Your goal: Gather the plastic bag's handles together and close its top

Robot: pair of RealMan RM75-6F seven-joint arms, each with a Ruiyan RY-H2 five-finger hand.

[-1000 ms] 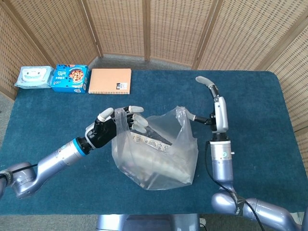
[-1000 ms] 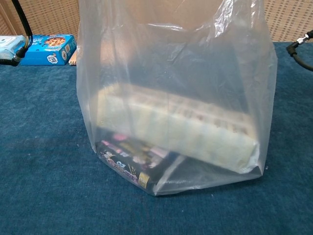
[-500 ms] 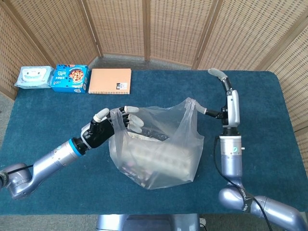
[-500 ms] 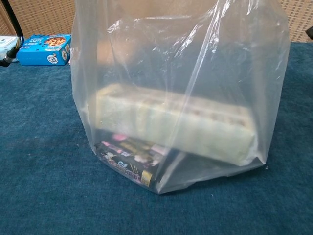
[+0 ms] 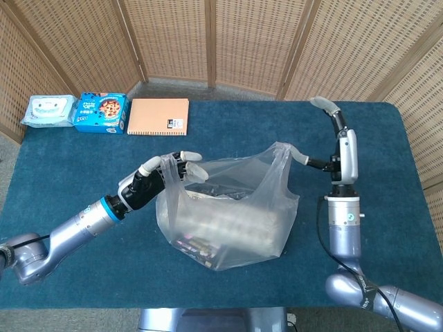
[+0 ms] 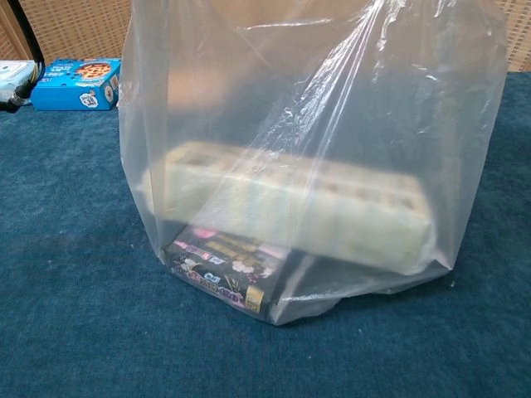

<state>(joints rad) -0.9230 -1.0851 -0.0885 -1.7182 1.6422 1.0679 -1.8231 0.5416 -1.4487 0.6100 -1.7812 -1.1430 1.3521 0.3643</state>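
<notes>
1. The bag point(image 5: 228, 214) stands mid-table, mouth open wide, its long axis running 9 to 3 between my two hands. A pale pack lies over a dark box inside it, plain in the chest view.
2. My left hand point(image 5: 163, 178) sits at the bag's 9 o'clock edge, fingers spread and curled through the left handle point(image 5: 168, 166), which it holds up.
3. My right hand point(image 5: 339, 149) is at the bag's 2 o'clock. The right handle point(image 5: 282, 153) is stretched taut toward it, so I judge it hung on the thumb alone, though the contact itself is too small to make out.
4. The handles are well apart, one at each end of the mouth. Closing means bringing both hands inward along that 9–3 line; neither is clearly nearer the middle.
</notes>
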